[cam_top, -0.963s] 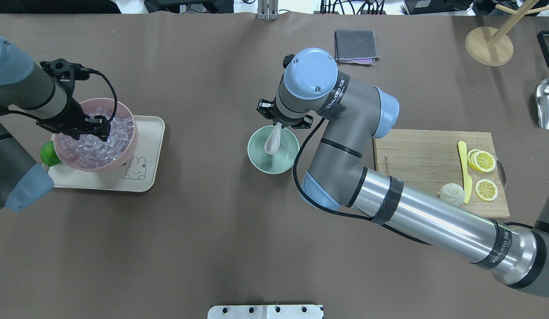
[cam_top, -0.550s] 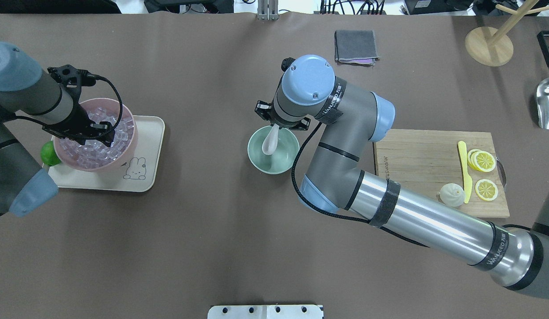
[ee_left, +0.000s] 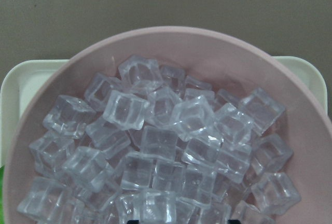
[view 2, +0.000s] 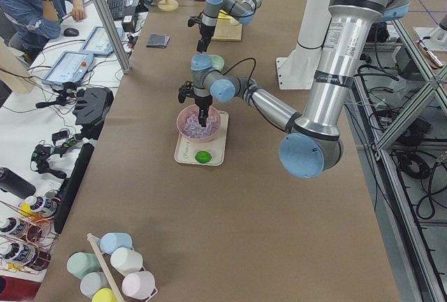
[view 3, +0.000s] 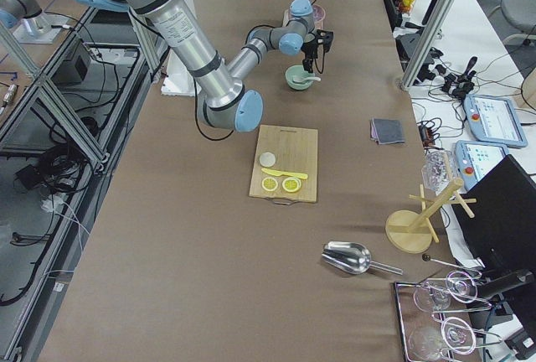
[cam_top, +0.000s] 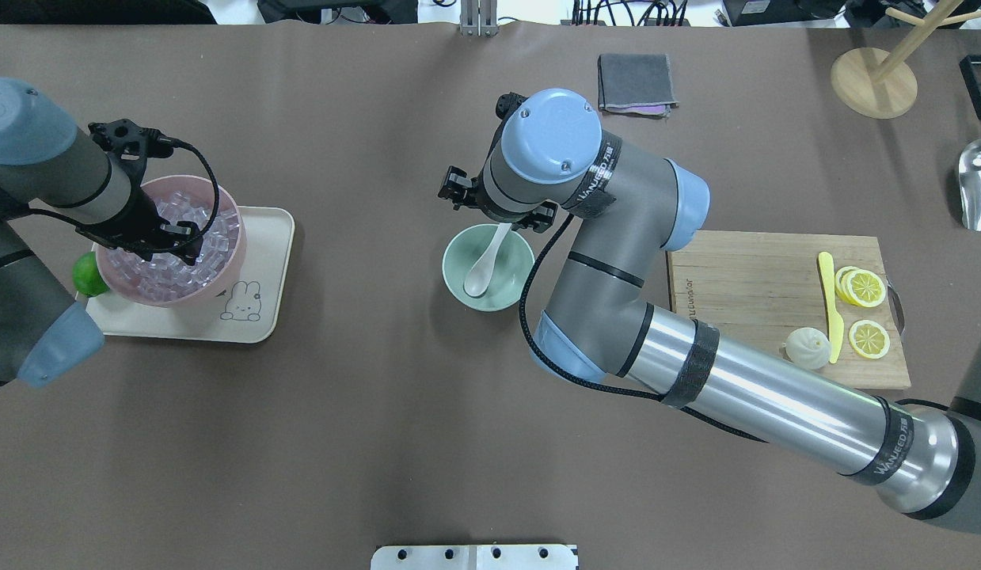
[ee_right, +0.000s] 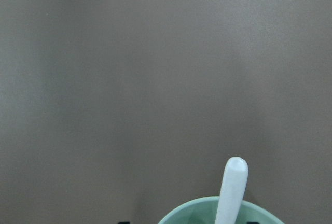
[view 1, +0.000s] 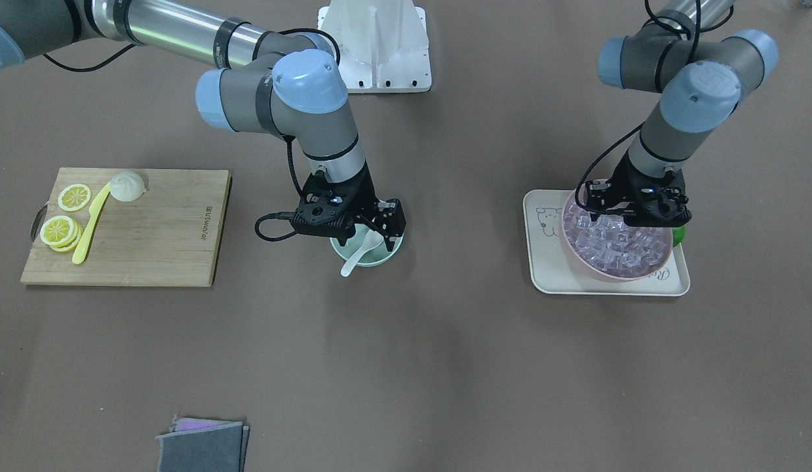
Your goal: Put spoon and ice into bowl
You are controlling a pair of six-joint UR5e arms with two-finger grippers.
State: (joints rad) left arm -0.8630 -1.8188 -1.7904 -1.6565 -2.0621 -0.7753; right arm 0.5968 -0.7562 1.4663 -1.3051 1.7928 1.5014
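At table centre, the spoon [cam_top: 484,265] lies free in the mint-green bowl [cam_top: 512,281], scoop on the bottom, handle leaning on the far rim and poking past it. The right gripper [view 1: 369,231] hangs just above that rim with jaws apart, holding nothing. On the robot's left side, the left gripper [view 1: 638,216] sits low over the ice [ee_left: 155,141] heaped in the pink bowl [cam_top: 238,257] on the cream tray [cam_top: 260,317]; its jaws are about half open, holding nothing.

The spoon [cam_top: 478,277] looks glossy, the bowl [cam_top: 512,286] smooth, the ice [ee_left: 124,111] glassy, the cutting board [cam_top: 743,285] wooden
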